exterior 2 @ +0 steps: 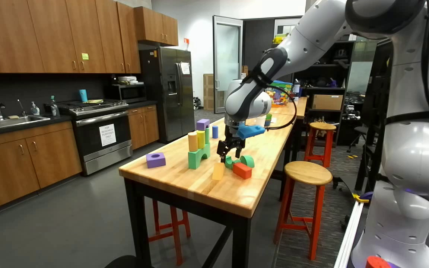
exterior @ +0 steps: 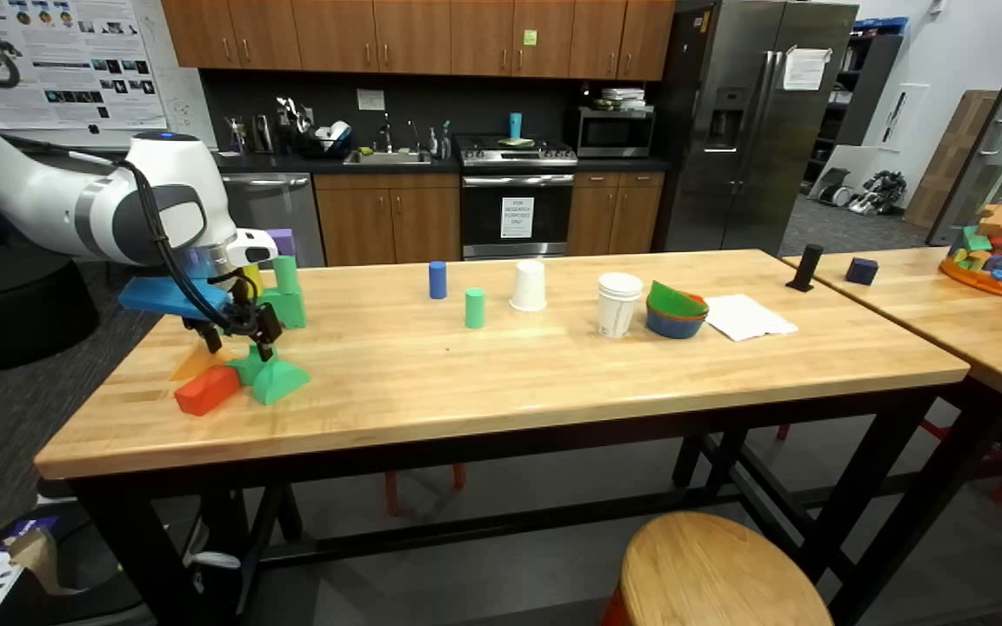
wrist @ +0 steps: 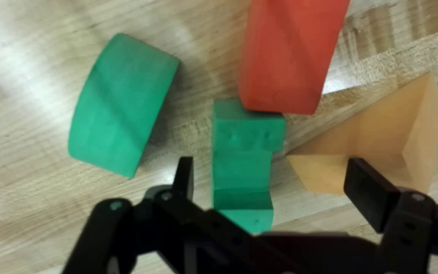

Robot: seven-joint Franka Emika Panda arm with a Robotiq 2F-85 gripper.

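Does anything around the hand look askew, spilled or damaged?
One oddity: the green arch block below the open hand appears upturned, hollow facing up, whereas the standing green arch in an exterior view has its hollow down. I see no spill or damage.

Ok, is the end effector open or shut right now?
Open: the wrist view shows the end effector with its fingertips wide apart, a gap on either side of the green arch block between them.
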